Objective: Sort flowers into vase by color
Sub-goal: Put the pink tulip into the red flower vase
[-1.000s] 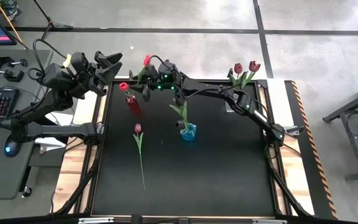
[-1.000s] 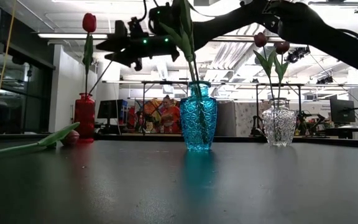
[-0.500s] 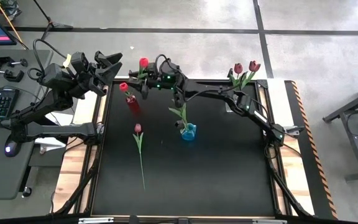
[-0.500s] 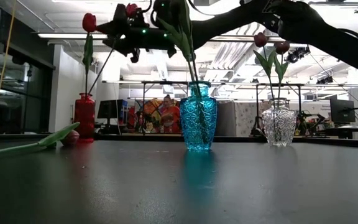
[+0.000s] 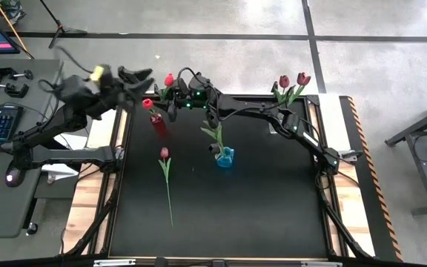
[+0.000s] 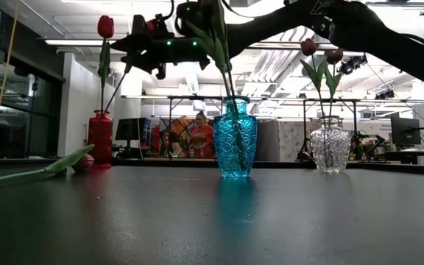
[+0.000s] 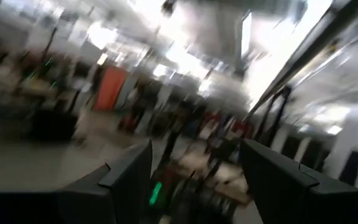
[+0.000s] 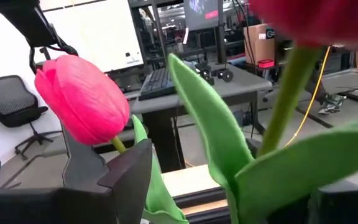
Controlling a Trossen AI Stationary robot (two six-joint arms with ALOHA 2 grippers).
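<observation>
the right gripper (image 5: 170, 87), fingers spread wide around a bright red tulip (image 5: 169, 78) on a thin green stem, hangs above the red vase (image 5: 158, 124) near the black table's (image 5: 258, 200) far left corner. the left gripper (image 5: 141, 76) is moving, open, just off that corner, holding nothing.

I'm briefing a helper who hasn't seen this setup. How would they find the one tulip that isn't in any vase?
Start at the black table and find the red vase near its back left corner. Just in front of it, the loose tulip lies flat on the tabletop, dark red head toward the vase. Every other flower stands upright in a vase or hangs at the right gripper.
</observation>
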